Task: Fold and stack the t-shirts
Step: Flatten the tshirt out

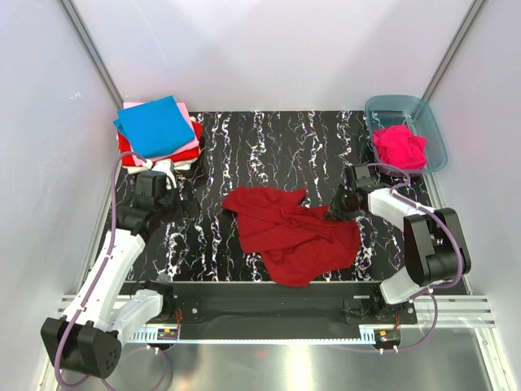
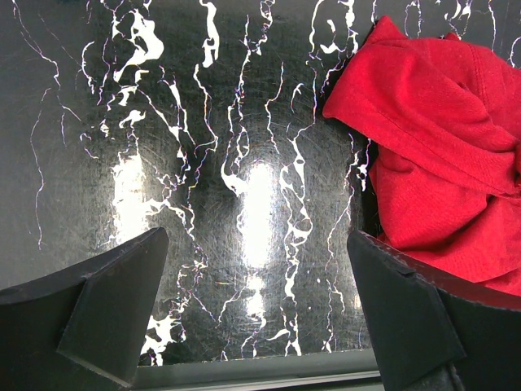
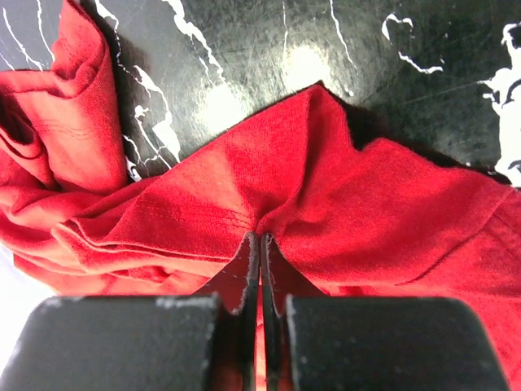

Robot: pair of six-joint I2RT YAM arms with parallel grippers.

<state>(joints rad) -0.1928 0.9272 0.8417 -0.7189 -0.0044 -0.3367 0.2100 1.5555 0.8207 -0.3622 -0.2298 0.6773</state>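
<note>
A large dark red t-shirt (image 1: 289, 232) lies crumpled on the black marbled table (image 1: 269, 151). My right gripper (image 1: 340, 208) is shut on a fold of this shirt at its right edge; the wrist view shows the cloth (image 3: 342, 204) pinched between the closed tips (image 3: 260, 244). My left gripper (image 1: 175, 204) is open and empty, high over bare table left of the shirt; the shirt's corner (image 2: 440, 122) shows at the right of its view. A stack of folded t-shirts (image 1: 156, 130), bright blue on top of pale pink, red and white, sits at the back left.
A translucent blue-grey tub (image 1: 433, 130) at the back right holds a hot pink t-shirt (image 1: 399, 147). White walls close in both sides and the back. A metal rail (image 1: 269, 314) runs along the near edge.
</note>
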